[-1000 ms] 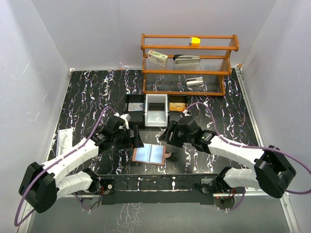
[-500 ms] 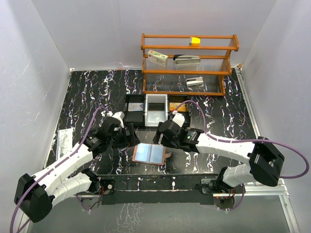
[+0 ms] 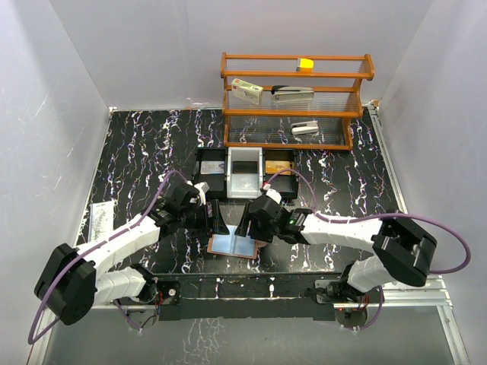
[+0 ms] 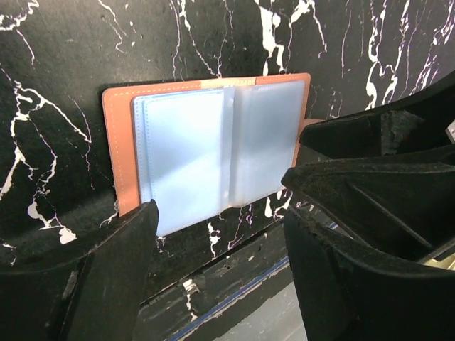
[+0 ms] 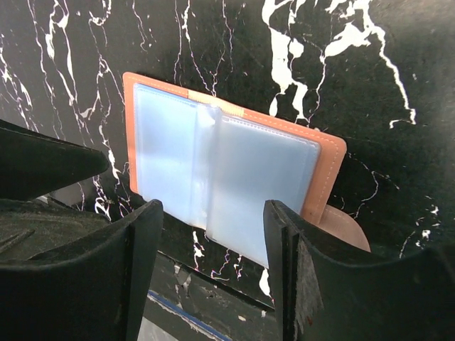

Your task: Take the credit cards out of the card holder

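Salmon holder (image 3: 233, 245) lies open, flat on the table (image 3: 137, 152) near its front edge. Left gripper (image 4: 217, 202) and right gripper (image 5: 213, 213) hover above it, jaws spread, empty. Advice: pin one cover, then pick at a sleeve (image 4: 185, 156) mouth.

This is a robot lab test cell. 2 black-and-white arms, the left arm (image 3: 122, 239) and the right arm (image 3: 342, 226), are mounted on a metal rail (image 3: 251, 285) at the edge of a black marbled table (image 3: 144, 144). Plain white walls (image 3: 76, 76) box it in, purple cables (image 3: 449, 236) loop loose, and a wooden shelf (image 3: 297, 76) holds office items such as a stapler (image 3: 293, 93).
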You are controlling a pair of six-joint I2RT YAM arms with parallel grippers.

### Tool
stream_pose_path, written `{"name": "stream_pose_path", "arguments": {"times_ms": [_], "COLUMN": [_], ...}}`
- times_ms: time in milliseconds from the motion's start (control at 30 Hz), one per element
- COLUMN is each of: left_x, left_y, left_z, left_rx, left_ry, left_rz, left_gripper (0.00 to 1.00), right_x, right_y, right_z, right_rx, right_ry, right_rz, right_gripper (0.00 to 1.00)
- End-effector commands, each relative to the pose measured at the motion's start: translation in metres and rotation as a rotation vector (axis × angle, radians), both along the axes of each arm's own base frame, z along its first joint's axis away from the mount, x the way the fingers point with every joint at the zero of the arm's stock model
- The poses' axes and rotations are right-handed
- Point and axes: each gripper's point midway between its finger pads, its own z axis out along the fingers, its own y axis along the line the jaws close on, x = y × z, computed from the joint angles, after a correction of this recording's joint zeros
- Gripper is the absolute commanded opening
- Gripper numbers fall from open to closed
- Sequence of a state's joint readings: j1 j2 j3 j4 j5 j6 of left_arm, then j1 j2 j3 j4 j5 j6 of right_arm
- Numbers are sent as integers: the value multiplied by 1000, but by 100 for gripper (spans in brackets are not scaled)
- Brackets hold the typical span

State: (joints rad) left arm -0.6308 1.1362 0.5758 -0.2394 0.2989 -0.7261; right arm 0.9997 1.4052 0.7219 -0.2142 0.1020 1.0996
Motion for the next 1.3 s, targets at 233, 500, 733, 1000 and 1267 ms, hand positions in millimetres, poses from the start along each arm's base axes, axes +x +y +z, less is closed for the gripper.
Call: {"name": "stream_pose_path", "arguments": {"times_ms": [233, 500, 733, 1000, 1267], "left_x": [-14, -20, -18, -12, -4], "left_y": [0, -6, -18, 2, 13], "left_z": [-22, -35, -25, -29, -21], "left_rx": [14, -9, -79, 38, 109], "left_ry": [74, 119, 113, 83, 27], "left_rz": [-50, -84, -115, -54, -54], "left_gripper": [68, 53, 33, 39, 57], "right_x": [-2, -9, -11, -2, 2], "right_y": [7, -4, -3, 2, -6], "right_z": [-15, -37, -43, -14, 2], "right_rx": [-30, -100, -92, -67, -82], "right_ry": [49, 90, 106, 52, 20], "right_rz": [11, 7, 9, 3, -15], "right_gripper": [55, 54, 52, 55, 57]}}
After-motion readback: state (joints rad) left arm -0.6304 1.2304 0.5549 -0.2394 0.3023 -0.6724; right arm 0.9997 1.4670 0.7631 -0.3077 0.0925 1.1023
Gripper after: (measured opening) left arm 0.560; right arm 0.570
